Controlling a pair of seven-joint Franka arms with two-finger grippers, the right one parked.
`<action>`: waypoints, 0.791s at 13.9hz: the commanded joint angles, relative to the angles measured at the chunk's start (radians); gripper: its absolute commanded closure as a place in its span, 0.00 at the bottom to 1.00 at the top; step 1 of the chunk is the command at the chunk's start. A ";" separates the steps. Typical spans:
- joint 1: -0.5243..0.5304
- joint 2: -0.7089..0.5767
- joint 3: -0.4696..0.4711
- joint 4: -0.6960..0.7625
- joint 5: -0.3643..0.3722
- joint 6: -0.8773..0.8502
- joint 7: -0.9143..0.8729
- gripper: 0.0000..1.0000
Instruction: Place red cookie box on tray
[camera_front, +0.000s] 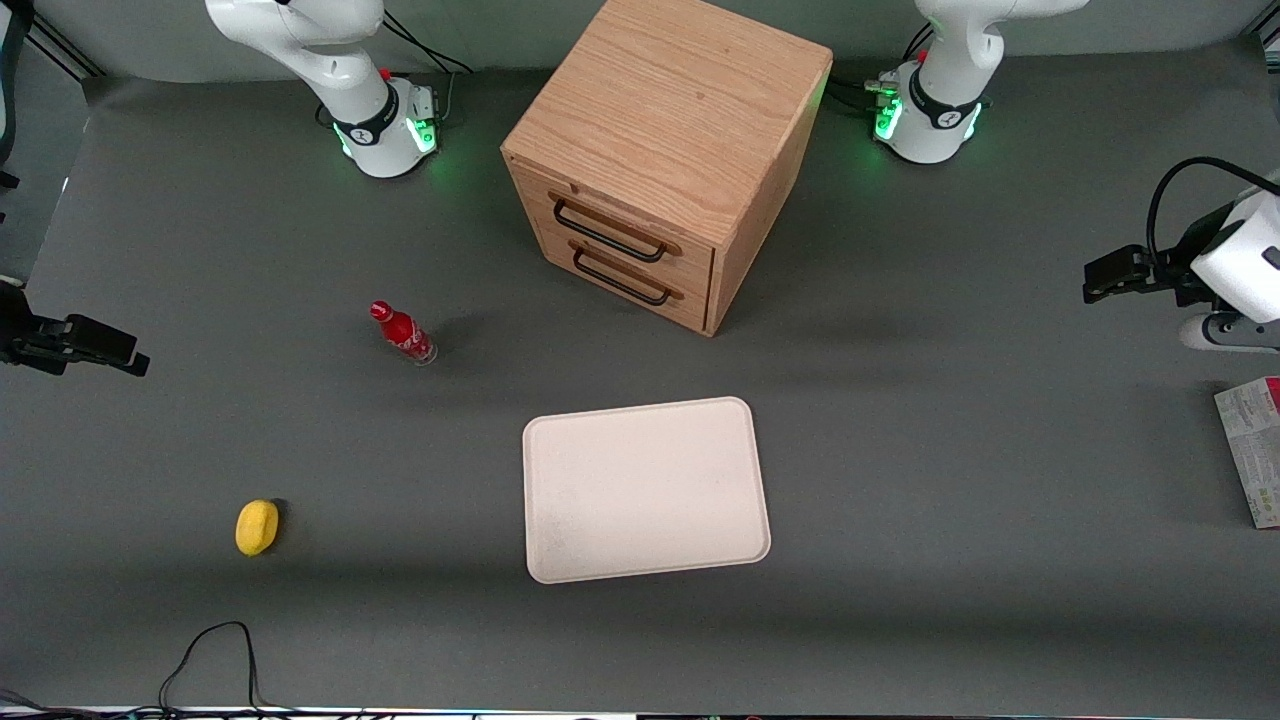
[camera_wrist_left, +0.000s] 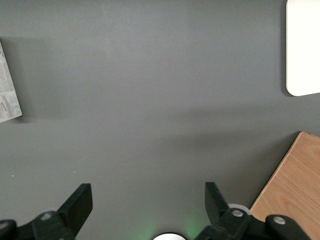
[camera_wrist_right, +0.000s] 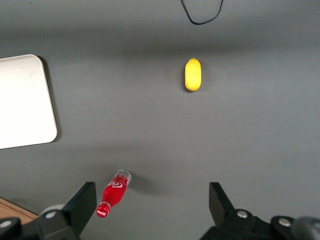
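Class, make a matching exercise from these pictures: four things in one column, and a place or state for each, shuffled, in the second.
1. red cookie box
2. tray
3. pincer
4. red bottle

A. open, above bare table
B. standing toward the parked arm's end
C. in front of the drawer cabinet, nothing on it
D. at the table's edge, working arm's end

Pairs: 1-D, 2-C, 3-A, 4-B

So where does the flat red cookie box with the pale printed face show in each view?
Front: box at the table's working-arm end, below the open gripper.
Left wrist: pale face at the frame edge.
Right wrist: not visible.
Shared landmark: cream-white tray.
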 joint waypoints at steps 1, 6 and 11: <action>-0.015 0.010 0.010 0.024 -0.005 -0.016 0.002 0.00; 0.006 0.021 0.018 0.031 0.012 -0.010 0.005 0.00; 0.268 0.119 0.018 0.108 0.027 0.024 0.228 0.00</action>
